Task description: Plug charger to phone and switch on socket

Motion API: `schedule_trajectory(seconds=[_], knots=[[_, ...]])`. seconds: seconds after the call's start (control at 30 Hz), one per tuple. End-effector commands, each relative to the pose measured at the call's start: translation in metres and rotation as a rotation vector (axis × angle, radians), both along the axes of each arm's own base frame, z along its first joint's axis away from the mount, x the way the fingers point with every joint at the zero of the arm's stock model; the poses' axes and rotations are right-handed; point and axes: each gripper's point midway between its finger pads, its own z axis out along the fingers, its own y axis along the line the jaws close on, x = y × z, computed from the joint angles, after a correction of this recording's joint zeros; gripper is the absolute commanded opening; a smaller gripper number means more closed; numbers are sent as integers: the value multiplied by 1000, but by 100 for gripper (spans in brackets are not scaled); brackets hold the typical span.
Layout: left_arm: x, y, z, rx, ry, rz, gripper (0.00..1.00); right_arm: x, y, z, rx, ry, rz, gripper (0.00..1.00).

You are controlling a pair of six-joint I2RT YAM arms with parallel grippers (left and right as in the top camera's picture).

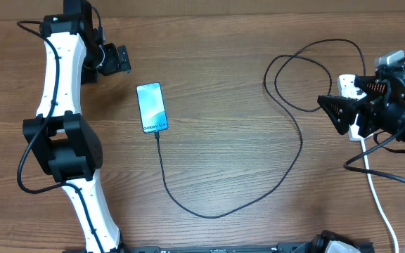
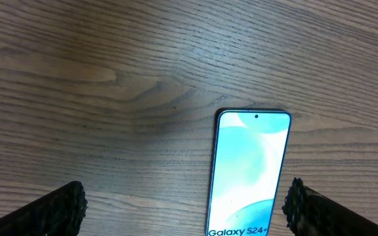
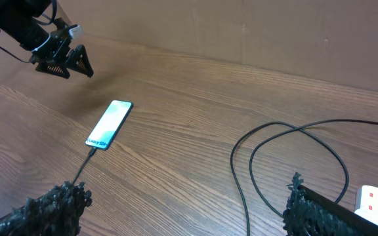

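Overhead: charger (image 1: 162, 165) tip at phone (image 1: 152, 107).

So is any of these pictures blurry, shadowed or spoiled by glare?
Overhead: evenly lit, crisp, no glare on the phone. Left wrist: sharp wood grain, a soft shadow on the table beside the phone. Right wrist: its own fingers dark and fuzzy along the bottom edge.

Wooden table (image 1: 223, 70) — phone (image 1: 151, 107), looped charger (image 1: 301, 144), white socket (image 1: 345, 83) lie on it.
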Motion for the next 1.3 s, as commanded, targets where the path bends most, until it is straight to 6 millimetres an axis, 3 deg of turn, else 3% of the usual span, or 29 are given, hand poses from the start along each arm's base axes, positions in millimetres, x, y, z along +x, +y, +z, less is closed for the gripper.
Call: schedule_trajectory(seconds=[0.0,0.93,1.27], knots=[[2,0,14,-5,-32,7,100,1,2,0,-5,-7,11,100],[2,0,14,-5,-32,7,99,0,3,0,3,-2,16,100],[2,0,14,-5,-32,7,100,0,11,10,37,-48,66,100]])
